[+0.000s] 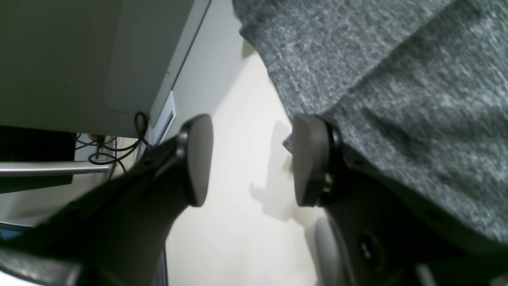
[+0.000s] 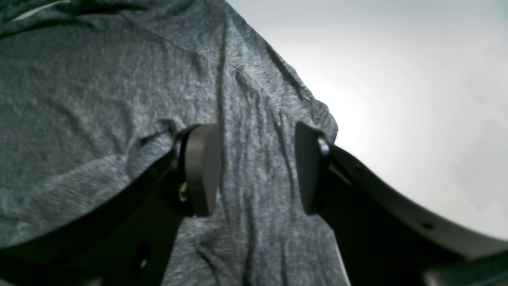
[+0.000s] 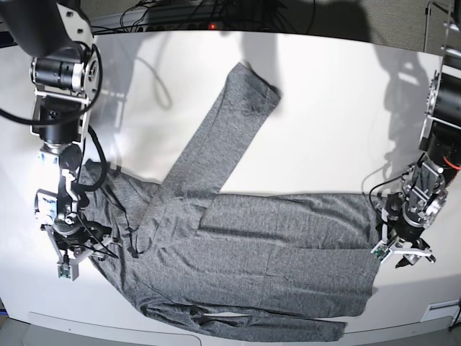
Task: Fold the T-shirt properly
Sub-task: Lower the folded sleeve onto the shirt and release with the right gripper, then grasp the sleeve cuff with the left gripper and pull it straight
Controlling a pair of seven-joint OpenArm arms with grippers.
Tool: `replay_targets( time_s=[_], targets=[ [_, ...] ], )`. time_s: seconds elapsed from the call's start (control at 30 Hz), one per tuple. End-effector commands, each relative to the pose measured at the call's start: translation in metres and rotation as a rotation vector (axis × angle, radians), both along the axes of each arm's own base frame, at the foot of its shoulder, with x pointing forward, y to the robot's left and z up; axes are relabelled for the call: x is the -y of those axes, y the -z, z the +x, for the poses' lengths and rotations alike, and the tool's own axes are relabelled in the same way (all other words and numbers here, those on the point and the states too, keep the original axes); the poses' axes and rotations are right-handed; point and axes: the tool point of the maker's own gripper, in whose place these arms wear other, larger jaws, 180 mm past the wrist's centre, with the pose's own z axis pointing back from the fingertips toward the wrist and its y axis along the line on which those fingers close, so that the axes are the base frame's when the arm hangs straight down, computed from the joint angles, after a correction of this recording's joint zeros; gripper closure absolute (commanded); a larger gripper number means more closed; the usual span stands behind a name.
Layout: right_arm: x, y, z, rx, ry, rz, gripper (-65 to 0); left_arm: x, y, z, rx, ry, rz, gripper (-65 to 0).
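Note:
The heather-grey long-sleeved T-shirt (image 3: pixel 259 245) lies spread flat across the white table (image 3: pixel 331 108), with one sleeve (image 3: pixel 230 130) reaching diagonally toward the back. My left gripper (image 3: pixel 403 254) is open at the shirt's right-hand edge. In the left wrist view its jaws (image 1: pixel 252 159) stand apart over bare table, with the right finger (image 1: pixel 309 159) at the edge of the shirt (image 1: pixel 397 79). My right gripper (image 3: pixel 74 254) is open at the shirt's left end. In the right wrist view its jaws (image 2: pixel 258 171) straddle a wrinkled ridge of the shirt (image 2: pixel 99 99). Neither gripper holds anything.
Cables and a power strip (image 3: pixel 180 14) run along the table's back edge. The table's front edge (image 3: pixel 86 321) lies just below the shirt's other sleeve. A grey panel (image 1: pixel 131 59) and loose cables (image 1: pixel 115 151) show beyond the table's side in the left wrist view.

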Motion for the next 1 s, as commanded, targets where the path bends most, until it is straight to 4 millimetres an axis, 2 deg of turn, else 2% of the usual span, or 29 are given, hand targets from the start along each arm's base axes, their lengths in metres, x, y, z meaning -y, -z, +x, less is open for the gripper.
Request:
replay_targets(
  time_s=[0.0, 0.07, 0.17, 0.33, 0.43, 0.53, 0.63, 0.73, 0.87, 0.97],
  targets=[
    [0.007, -0.028, 0.013, 0.068, 0.006, -0.015, -30.6, -0.006, -0.028, 0.016, 0.073, -0.005, 0.002, -31.2],
    [0.005, -0.027, 0.013, 0.062, -0.006, -0.013, -30.6, -0.006, -0.028, 0.016, 0.074, -0.009, -0.003, -31.2],
    [-0.018, -0.028, 0.015, 0.045, -0.15, 0.001, -30.6, -0.01, -0.03, 0.016, 0.092, -0.062, -0.085, -31.2],
    [-0.054, -0.06, 0.026, 0.104, -0.384, -0.014, -30.6, -0.021, -0.031, 0.017, 0.083, -0.202, -0.211, -31.2],
    [-0.053, -0.081, 0.032, 0.129, -0.396, -0.046, -30.6, -0.023, -0.031, 0.018, 0.041, -0.264, -0.214, -31.2],
    [-0.061, -0.093, 0.032, 0.147, -0.405, 0.016, -30.6, -0.02, -0.039, 0.02, 0.009, -0.326, -0.242, -31.1],
    [-0.064, -0.089, 0.029, 0.114, -0.408, 0.057, -30.6, -0.008, -0.051, 0.016, -0.019, -0.354, -0.279, -31.1],
    [-0.062, -0.087, 0.028, 0.102, -0.406, 0.053, -30.6, 0.015, -0.064, 0.004, -0.02, -0.311, -0.278, -31.1],
    [-0.047, -0.084, 0.023, 0.066, -0.39, 0.025, -30.5, 0.047, -0.066, -0.031, -0.065, -0.266, -0.271, -31.1],
    [-0.027, -0.075, 0.014, 0.022, -0.368, -0.011, -30.5, 0.07, -0.061, -0.065, -0.109, -0.232, -0.277, -31.1]
  ],
)
